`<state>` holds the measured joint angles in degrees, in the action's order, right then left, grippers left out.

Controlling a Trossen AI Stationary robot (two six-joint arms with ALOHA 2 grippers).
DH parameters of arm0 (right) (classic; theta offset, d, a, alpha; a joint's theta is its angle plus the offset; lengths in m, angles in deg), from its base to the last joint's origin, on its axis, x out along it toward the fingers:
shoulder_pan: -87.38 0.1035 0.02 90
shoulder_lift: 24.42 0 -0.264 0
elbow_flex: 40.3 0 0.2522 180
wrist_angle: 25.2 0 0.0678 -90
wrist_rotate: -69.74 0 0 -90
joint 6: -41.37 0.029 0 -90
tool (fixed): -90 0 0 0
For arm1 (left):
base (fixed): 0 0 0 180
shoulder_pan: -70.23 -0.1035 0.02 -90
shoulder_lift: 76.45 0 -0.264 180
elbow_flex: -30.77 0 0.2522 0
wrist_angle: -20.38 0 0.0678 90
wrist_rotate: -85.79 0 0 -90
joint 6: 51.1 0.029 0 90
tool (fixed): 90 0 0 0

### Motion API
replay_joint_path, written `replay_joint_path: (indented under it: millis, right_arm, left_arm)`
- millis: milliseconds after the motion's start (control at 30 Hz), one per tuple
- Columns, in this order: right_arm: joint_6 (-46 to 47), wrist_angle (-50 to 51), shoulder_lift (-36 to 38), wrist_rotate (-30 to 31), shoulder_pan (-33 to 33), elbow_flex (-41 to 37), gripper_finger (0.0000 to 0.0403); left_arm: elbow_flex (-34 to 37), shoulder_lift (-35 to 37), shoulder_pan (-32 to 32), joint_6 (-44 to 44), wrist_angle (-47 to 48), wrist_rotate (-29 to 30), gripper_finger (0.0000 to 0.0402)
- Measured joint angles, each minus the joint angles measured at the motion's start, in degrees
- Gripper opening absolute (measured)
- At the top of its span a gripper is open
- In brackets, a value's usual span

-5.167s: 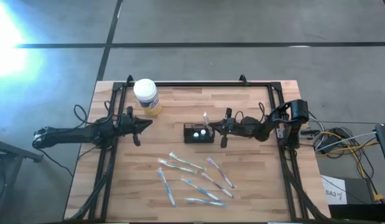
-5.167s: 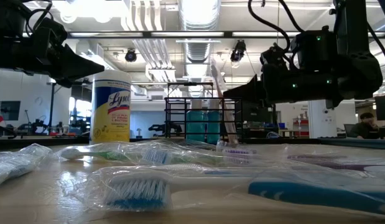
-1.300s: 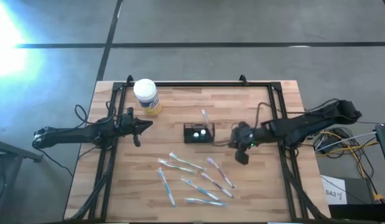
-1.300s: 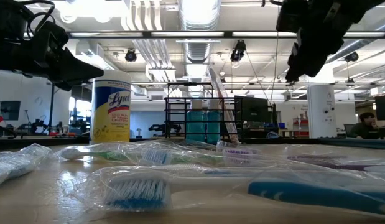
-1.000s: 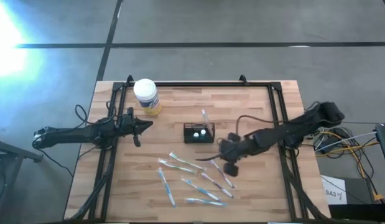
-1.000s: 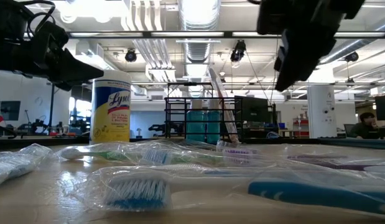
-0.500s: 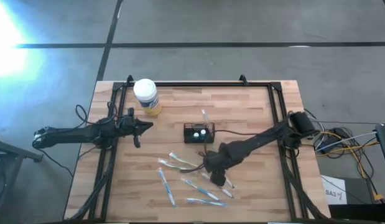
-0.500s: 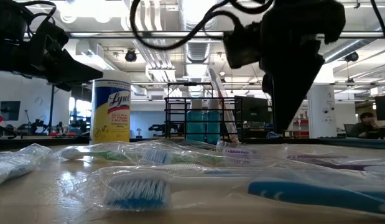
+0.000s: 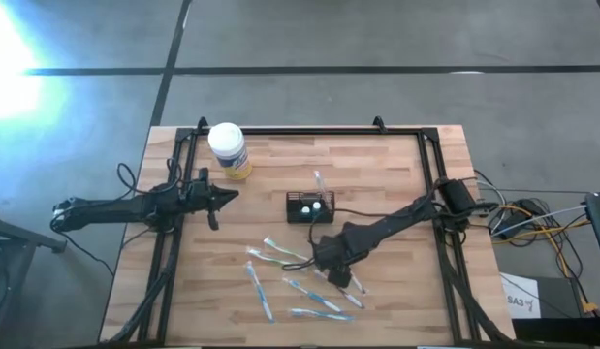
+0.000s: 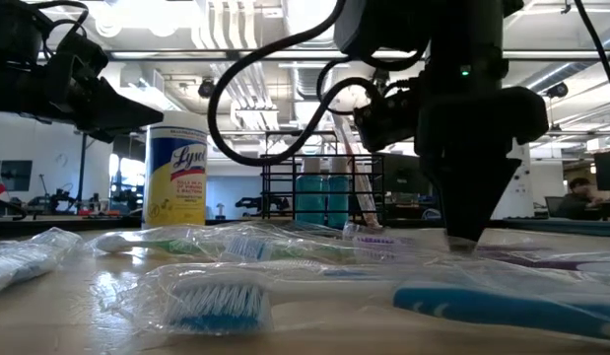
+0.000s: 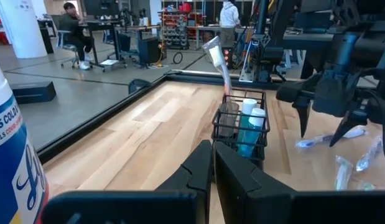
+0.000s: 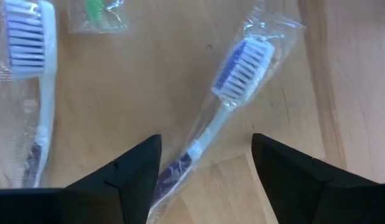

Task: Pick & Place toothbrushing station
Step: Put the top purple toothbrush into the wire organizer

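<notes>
The table (image 9: 396,155) carried everything: the toothbrushing station (image 9: 309,207) stood near its middle, one toothbrush (image 11: 218,62) already leaning out of it, with the wrapped loose brushes strewn toward the near edge. My left gripper (image 9: 214,197) waited beside the left rail, not far from the yellow jar (image 9: 228,148), its fingers closed together on nothing. My right gripper (image 9: 331,260) hung low over the scattered brushes, fingers spread wide and empty, straddling the handle of a purple-bristled toothbrush (image 12: 224,99) in its plastic sleeve. I judged this the picking step. The next move called for dropping the last bit and closing squarely across that thin handle without the slippery wrapper sliding away. The low view did not show whether my fingertips touched the wood, and the brush's tail was cut off behind my fingers (image 12: 127,171).
</notes>
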<state>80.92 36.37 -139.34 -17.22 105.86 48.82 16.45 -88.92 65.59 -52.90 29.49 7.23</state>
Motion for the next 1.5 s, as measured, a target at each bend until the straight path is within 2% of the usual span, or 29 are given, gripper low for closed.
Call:
replay_joint_path:
  millis: [167, 433, 500, 700, 933, 1067, 1300, 1500]
  right_arm:
    - [-0.64, -0.48, 0.39, -0.04, 0.02, -0.13, 0.0197]
    - [-2.04, 0.37, 4.00, 4.99, -0.09, -0.47, 0.0044]
    - [-3.26, 0.25, 4.89, 5.84, 0.02, -0.47, 0.0018]
    - [-4.50, -0.01, 11.70, 10.33, 0.59, -0.47, 0.0009]
    - [-6.26, -2.82, 25.17, 18.22, 4.67, -0.94, 0.0008]
    - [-2.70, -3.30, 27.21, 21.54, 5.25, -2.57, 0.0008]
    - [2.73, -2.99, 22.62, 15.60, 3.12, -6.46, 0.0014]
    - [4.30, -3.51, 18.02, 8.91, 0.36, -6.39, 0.0076]
  left_arm:
    - [0.00, 0.02, 0.00, -0.04, 0.00, -0.02, 0.0023]
    - [-0.02, 0.02, 0.01, -0.13, 0.00, 0.00, 0.0023]
    - [-0.02, 0.02, 0.01, -0.13, 0.00, -0.02, 0.0023]
    - [-0.02, 0.02, -0.01, -0.13, -0.04, -0.02, 0.0023]
    - [-0.02, 0.01, 0.01, -0.13, -0.06, -0.02, 0.0023]
    - [-0.04, 0.02, -0.01, -0.13, -0.04, -0.02, 0.0023]
    - [-0.04, 0.02, 0.00, -0.12, -0.05, -0.01, 0.0023]
    - [-0.04, 0.00, -0.01, -0.11, -0.04, -0.02, 0.0023]
